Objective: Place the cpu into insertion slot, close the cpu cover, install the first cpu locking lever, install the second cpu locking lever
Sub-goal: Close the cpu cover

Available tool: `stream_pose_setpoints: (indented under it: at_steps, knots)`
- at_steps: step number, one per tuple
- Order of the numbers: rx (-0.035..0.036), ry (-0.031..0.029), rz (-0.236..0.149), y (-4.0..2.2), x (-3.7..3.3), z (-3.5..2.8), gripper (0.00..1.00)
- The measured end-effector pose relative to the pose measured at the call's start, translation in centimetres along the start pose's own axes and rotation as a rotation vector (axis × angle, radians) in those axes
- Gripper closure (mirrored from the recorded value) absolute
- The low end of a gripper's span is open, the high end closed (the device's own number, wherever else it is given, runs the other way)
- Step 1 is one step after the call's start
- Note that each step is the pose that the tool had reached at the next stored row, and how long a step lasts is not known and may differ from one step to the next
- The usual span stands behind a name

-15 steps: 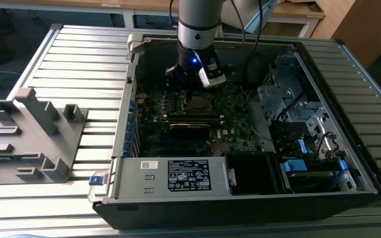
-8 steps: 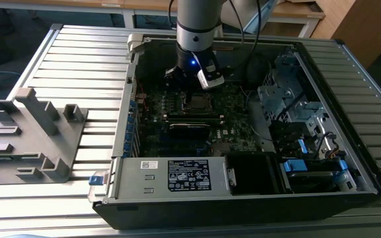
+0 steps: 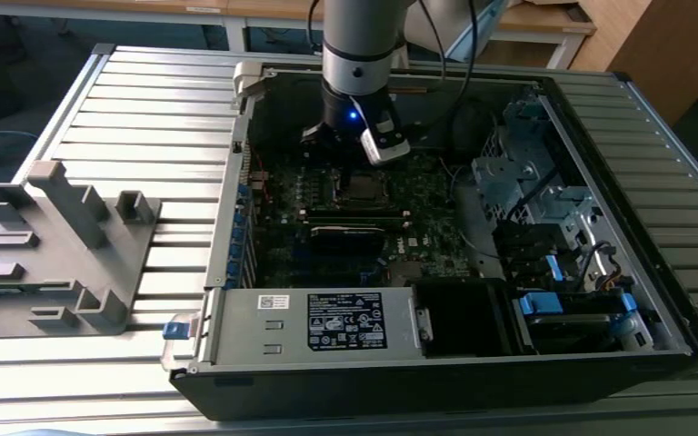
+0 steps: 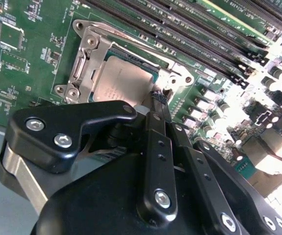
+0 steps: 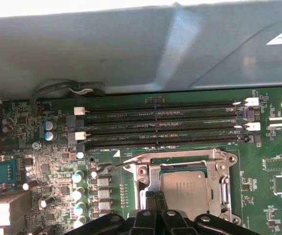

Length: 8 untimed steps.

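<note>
your gripper [image 4: 158, 97], closed on nothing, hung with its tip just at the rim of the cpu cover [image 4: 83, 61], which lay flat around the seated cpu [image 4: 125, 81], with the long dark memory slots [image 5: 165, 125] beyond it on the green motherboard [image 4: 23, 73].

The small square cpu [image 4: 125, 82] is topped with dull, faintly brushed grey metal, and the thin silvery metal cpu cover [image 4: 83, 61] framing it is seen to be bright and smooth. The green circuit board [image 4: 38, 54] is finished in a slight gloss. The black gripper [image 4: 159, 100] is matt and fastened with shiny metal screws. In the exterior view, the ribbed metal tabletop [image 3: 143, 109] is given a pale satin sheen, and the grey moulded fixture [image 3: 76, 232] is seen as matt plastic.
</note>
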<state>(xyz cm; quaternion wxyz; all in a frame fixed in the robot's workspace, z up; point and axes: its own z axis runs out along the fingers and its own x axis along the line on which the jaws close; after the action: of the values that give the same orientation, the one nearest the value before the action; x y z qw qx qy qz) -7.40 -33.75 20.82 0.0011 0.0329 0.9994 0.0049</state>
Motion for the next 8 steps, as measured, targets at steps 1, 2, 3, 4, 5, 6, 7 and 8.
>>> stream_pose_setpoints:
  at_steps: [1, 2, 3, 4, 5, 6, 7, 8]
  knots:
    - [0.0001, 0.0, 0.0, 0.0, 0.04, 0.04, 0.9]
    - [0.0, -0.0001, 0.0, 0.0, 0.09, 0.09, 0.9]
    - [0.0, 0.0, 0.0, 0.0, 0.13, 0.17, 0.9]
    - [0.0001, 0.0, 0.0, -0.01, 0.17, 0.25, 0.9]
    - [0.0001, -0.0001, 0.0, -0.01, 0.19, 0.34, 0.9]
    - [0.0, 0.0, 0.0, -0.02, 0.21, 0.41, 0.9]
    - [0.0002, 0.0, 0.0, -0.02, 0.23, 0.44, 0.9]
    - [0.0003, 0.0001, 0.0, -0.02, 0.23, 0.44, 0.9]
